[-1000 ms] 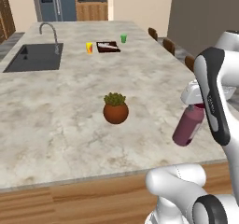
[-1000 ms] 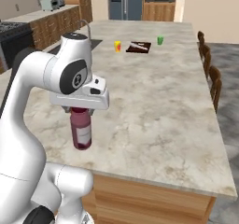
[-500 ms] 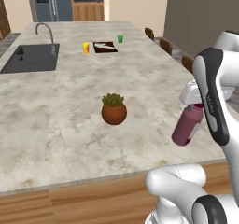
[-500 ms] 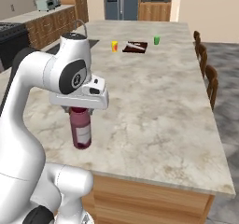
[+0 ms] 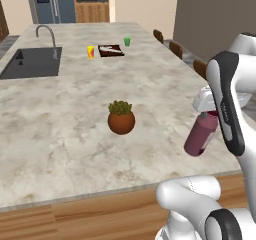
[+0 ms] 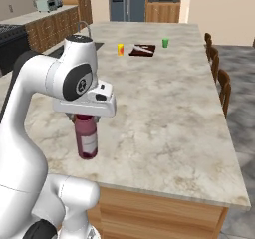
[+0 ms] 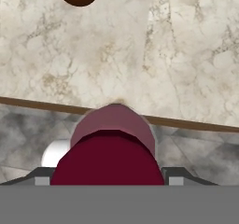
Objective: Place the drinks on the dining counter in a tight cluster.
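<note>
End effector (image 6: pixel 85 117) grips one dark-red bottle (image 6: pixel 86 138); two cups (image 5: pixel 90 52) and one plant pot (image 5: pixel 121 121) sit on counter (image 5: pixel 60 114).

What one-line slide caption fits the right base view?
Gripper holds the dark-red bottle by its top, near the dining counter's front edge.

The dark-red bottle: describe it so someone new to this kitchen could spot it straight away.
Start at the big marble-topped dining counter and go to its near edge, by the robot. There the hand grips the dark-red bottle by its top. It is the one tall maroon thing there; the round brown plant pot sits farther in.
</note>
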Controlling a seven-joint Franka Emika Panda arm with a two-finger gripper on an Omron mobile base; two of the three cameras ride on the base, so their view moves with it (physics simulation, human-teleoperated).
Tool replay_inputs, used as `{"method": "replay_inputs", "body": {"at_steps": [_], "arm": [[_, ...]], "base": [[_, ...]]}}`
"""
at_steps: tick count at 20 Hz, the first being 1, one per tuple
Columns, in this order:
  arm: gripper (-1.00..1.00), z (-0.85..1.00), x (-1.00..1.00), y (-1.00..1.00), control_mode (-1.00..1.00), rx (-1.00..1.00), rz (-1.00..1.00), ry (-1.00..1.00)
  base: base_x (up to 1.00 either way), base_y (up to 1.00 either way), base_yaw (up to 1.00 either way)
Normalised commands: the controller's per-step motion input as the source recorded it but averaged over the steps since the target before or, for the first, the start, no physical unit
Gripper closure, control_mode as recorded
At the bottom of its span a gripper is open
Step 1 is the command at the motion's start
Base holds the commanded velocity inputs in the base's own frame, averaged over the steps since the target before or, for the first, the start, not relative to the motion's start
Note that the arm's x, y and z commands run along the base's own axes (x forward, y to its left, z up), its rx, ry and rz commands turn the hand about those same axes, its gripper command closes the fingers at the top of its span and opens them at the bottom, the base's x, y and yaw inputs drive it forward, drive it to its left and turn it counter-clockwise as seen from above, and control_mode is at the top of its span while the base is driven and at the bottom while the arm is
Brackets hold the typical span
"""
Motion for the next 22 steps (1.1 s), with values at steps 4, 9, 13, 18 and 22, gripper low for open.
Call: {"method": "replay_inputs", "body": {"at_steps": [4, 9, 13, 18, 22], "arm": [[1.00, 0.00, 0.08, 0.04, -1.00, 0.00, 0.00, 0.02], [1.00, 0.15, 0.82, 0.62, -1.00, -0.14, 0.00, 0.22], [1.00, -0.09, 0.98, 0.21, -1.00, -0.15, -0.09, 0.02], [1.00, -0.29, 1.00, -0.02, -1.00, -0.03, -0.10, 0.00], [1.00, -0.21, 0.95, -0.14, -1.00, 0.08, -0.01, 0.00]], "base": [[0.00, 0.00, 0.00], [0.00, 0.00, 0.00], [0.00, 0.00, 0.00], [0.00, 0.00, 0.00], [0.00, 0.00, 0.00]]}}
